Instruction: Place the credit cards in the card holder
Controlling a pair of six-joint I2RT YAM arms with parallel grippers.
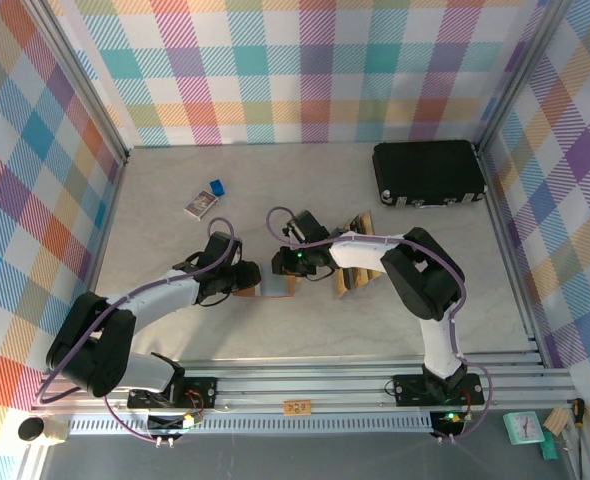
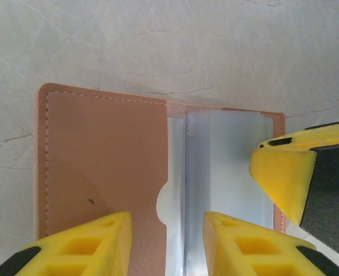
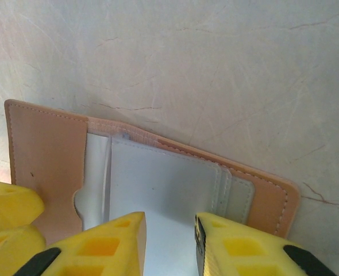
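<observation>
- Card holder (image 2: pixel 100 172): I see a matt tan, leather-like cover with a stitched edge and glossy greyish plastic sleeves inside.
- Table (image 2: pixel 187 46): pale, matt, finely veined.
- My left fingers (image 2: pixel 115 230): matt yellow plastic.

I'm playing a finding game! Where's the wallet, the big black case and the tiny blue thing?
card holder (image 2: pixel 100 167), left wrist view, on its tan inside flap.
black case (image 1: pixel 430 170), top external view, middle of its lid.
blue object (image 1: pixel 216 187), top external view, its middle.
</observation>
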